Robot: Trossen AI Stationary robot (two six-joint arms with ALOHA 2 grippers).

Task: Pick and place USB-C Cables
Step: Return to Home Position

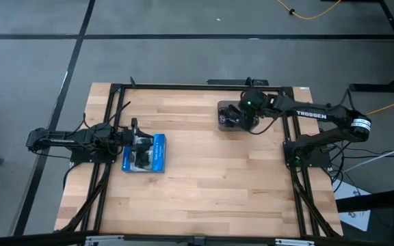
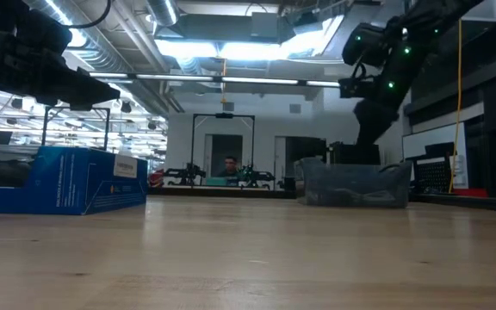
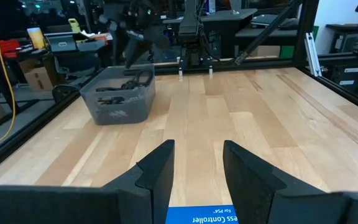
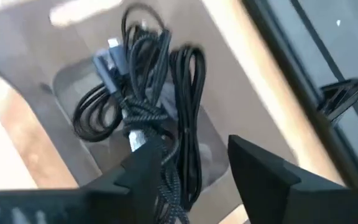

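Observation:
Several black USB-C cables (image 4: pixel 148 93), one of them braided, lie coiled in a grey translucent bin (image 4: pixel 229 93) at the table's far right. My right gripper (image 4: pixel 194 152) hangs open right over them, pointing down into the bin (image 1: pixel 230 116). The same cables (image 3: pixel 126 84) show through the bin's wall in the left wrist view. No white cable can be made out. My left gripper (image 3: pixel 197 155) is open and hovers above a blue box (image 1: pixel 158 152) at the table's left, pointing toward the bin (image 3: pixel 118 102). My right gripper has the braided cable (image 4: pixel 143 134) running up between its open fingers, next to one finger (image 4: pixel 145 171). I cannot tell whether that finger touches the cable.
The blue box (image 2: pixel 58 179) lies flat on the wood near the left arm. The bin (image 2: pixel 356 183) stands near the far edge. A black frame (image 1: pixel 183 87) runs along the table's sides. Bare wood (image 1: pixel 211 184) stretches between box and bin and toward the near edge.

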